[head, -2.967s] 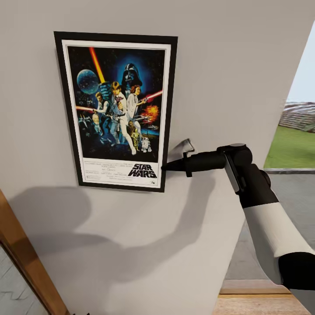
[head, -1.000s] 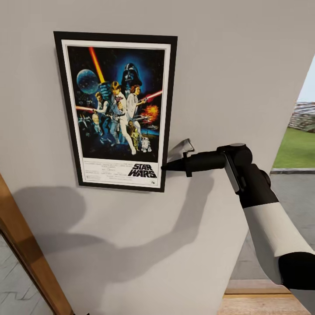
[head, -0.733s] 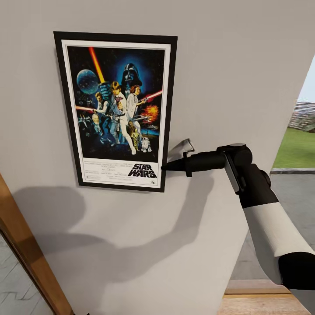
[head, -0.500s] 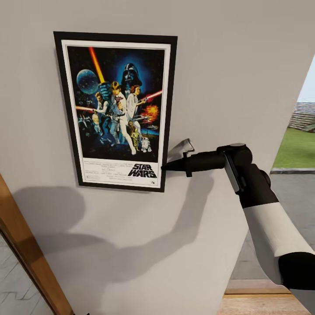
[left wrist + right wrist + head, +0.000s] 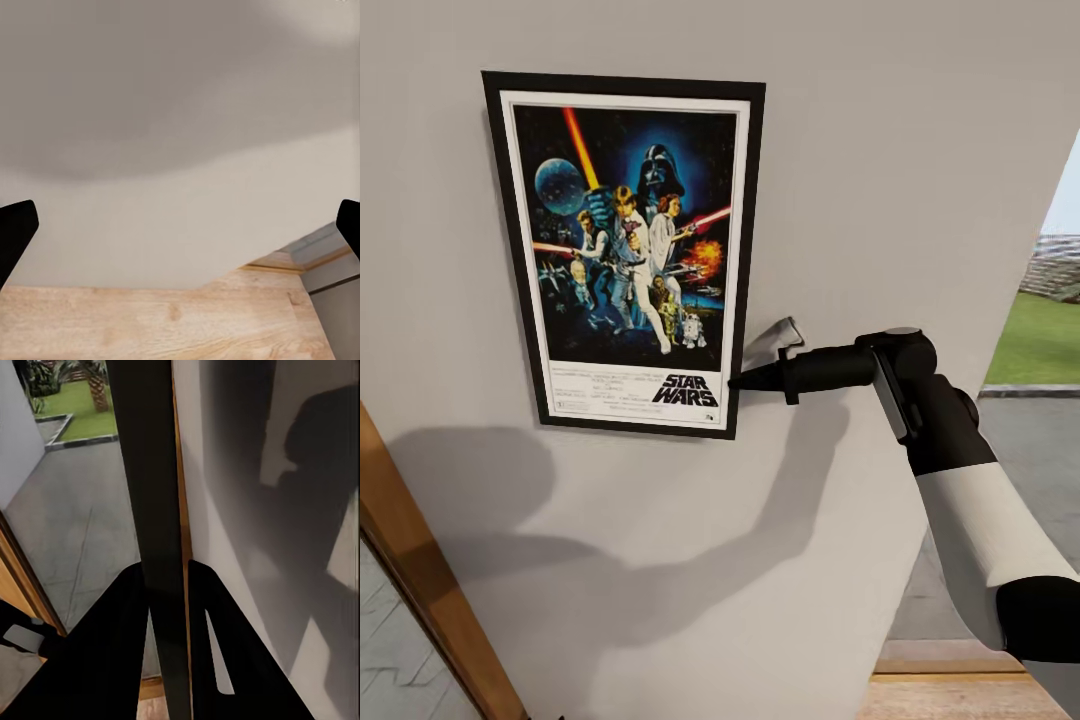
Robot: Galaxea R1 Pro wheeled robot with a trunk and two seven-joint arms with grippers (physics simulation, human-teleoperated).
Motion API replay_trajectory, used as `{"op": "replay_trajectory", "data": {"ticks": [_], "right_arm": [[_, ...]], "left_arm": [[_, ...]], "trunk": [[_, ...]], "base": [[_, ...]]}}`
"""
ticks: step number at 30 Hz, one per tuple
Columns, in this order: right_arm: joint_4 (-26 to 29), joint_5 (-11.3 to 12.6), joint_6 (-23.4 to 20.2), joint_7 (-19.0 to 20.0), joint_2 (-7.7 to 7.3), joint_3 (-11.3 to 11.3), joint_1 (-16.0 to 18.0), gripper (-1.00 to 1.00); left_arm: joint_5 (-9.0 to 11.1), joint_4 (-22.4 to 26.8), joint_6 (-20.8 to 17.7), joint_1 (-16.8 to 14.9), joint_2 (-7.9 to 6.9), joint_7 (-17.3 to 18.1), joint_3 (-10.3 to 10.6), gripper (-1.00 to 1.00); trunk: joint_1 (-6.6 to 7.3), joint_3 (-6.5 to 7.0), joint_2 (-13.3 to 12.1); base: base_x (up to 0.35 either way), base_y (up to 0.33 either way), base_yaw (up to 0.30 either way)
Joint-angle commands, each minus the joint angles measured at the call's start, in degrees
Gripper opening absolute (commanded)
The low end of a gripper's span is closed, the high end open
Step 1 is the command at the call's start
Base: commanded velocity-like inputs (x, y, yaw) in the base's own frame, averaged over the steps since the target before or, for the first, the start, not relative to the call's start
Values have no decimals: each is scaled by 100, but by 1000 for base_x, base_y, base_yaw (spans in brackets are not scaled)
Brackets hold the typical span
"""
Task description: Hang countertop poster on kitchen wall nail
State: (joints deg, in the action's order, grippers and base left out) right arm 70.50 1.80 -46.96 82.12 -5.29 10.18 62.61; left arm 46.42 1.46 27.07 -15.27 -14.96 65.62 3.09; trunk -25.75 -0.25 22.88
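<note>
Up on the grey wall point(image 5: 880, 150), the poster point(image 5: 625, 250) is hanging flat and close to upright, its black frame and white inner border enclosing colourful figures on dark blue, with "STAR WARS" lettering sitting low on the sheet. Reaching in from the right, the right arm point(image 5: 960, 500) is stretching across the wall, white forearm leading into a black wrist, and the right gripper point(image 5: 745, 381) is pinching the frame's right edge near its lower corner. From the right wrist view, the two black fingers point(image 5: 112, 622) are pressing in on either side of the thin dark edge of the poster point(image 5: 154, 510), which is running straight up between them, so they are clamped on it. Shadows of the arm are falling across the wall below the frame. A wooden door frame point(image 5: 420, 590) is slanting along the lower left, and past the wall's right end a paved yard and green grass point(image 5: 1040, 340) are showing outdoors. Lower down, the left gripper point(image 5: 180, 225) is pointing at bare wall point(image 5: 180, 112) above a light wood floor point(image 5: 150, 322), its two black fingertips point(image 5: 15, 232) standing wide apart with nothing between them.
</note>
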Motion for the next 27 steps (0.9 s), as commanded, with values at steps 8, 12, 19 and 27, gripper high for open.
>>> {"op": "replay_trajectory", "data": {"ticks": [8, 12, 19, 27], "right_arm": [[-1, 23, -76, 15, 0, 7, 2, -100], [-1, 23, -76, 15, 1, 8, 2, -100], [-1, 23, -76, 15, 1, 7, 3, -100], [-1, 23, -76, 15, 1, 6, 0, -100]], "left_arm": [[34, -5, 26, -3, -3, 12, 34, 100], [34, -3, 26, -3, -6, 12, 34, 100], [34, -5, 26, -2, -6, 12, 34, 100], [34, -3, 26, -2, -7, 12, 34, 100]], "trunk": [[-3, -3, 4], [-3, -3, 4], [-3, -3, 4], [-3, -3, 4]], "base": [[17, 0, 0], [44, 0, 0], [14, 0, 0], [2, 0, 0]]}}
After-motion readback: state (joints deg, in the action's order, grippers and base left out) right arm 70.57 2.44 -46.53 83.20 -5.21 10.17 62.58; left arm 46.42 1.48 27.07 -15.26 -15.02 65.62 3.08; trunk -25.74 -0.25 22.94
